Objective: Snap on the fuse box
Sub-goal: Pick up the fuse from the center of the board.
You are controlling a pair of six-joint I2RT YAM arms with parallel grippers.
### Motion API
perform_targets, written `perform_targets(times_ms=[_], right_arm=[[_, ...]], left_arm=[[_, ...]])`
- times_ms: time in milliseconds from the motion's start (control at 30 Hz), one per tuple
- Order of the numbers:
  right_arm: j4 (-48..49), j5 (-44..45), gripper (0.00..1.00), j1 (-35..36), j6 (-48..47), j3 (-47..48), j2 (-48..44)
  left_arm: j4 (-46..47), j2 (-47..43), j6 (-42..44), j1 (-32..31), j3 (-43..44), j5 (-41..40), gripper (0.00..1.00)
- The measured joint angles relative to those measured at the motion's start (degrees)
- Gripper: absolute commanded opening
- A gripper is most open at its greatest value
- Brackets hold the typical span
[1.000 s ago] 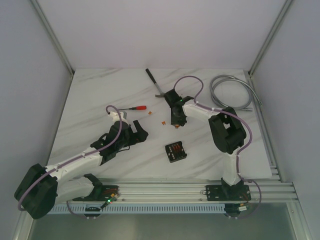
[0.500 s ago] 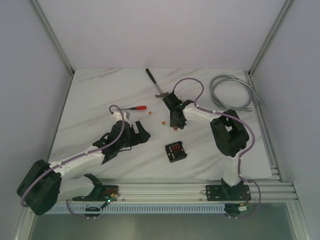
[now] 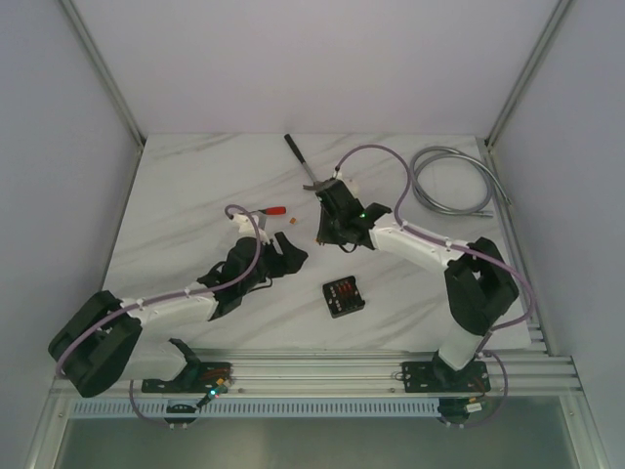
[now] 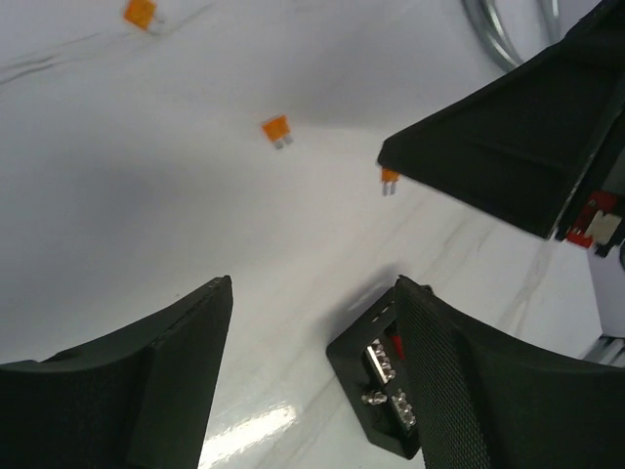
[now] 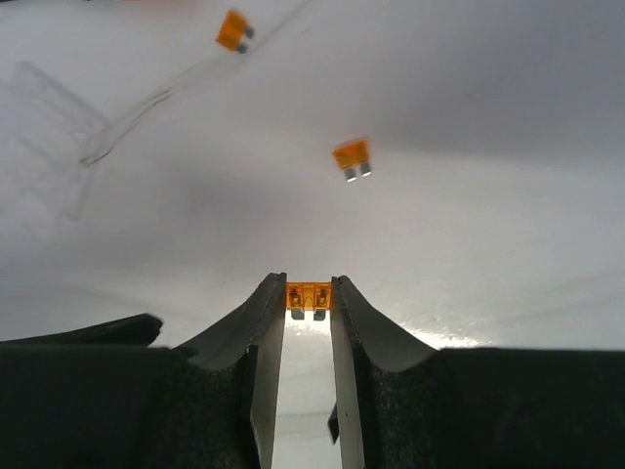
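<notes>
The fuse box (image 3: 343,296) is a small black square box with red fuses inside, lying open side up on the marble table's near middle. In the left wrist view it (image 4: 376,383) lies just beside my right finger, partly hidden by it. My left gripper (image 3: 290,252) is open and empty, left of and behind the box. In its own view the left gripper (image 4: 312,285) hangs over the table close to the fuse box. My right gripper (image 3: 330,233) is behind the box, shut on a small orange fuse (image 5: 309,295) held at its fingertips (image 5: 271,293).
Loose orange fuses lie on the table (image 5: 352,156) (image 5: 234,29) (image 4: 276,129). A red-handled tool (image 3: 270,210) and a black-handled tool (image 3: 301,161) lie at the back. A grey cable coil (image 3: 451,181) is at the back right. White walls enclose the table.
My left arm has reached further right, toward the fuse box. My right arm's elbow has swung right and its gripper has shifted slightly left, still holding the orange fuse.
</notes>
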Motion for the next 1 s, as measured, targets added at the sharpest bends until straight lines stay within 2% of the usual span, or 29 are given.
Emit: perform_targets(times_ms=[233, 433, 1000], right_arm=[[4.2, -2.6, 0.2, 2.3, 3.4, -4.0, -3.4], [6.8, -4.4, 0.21, 3.9, 5.0, -4.3, -3.5], [10.9, -7.0, 0.21, 5.2, 7.5, -5.5, -3.9]], left_arm=[[8.0, 0.9, 1.6, -3.1, -0.7, -3.2, 0.61], [10.1, 1.3, 2.4, -4.1, -0.9, -5.2, 0.44], [10.0, 1.5, 2.3, -4.5, -1.6, -8.4, 0.33]])
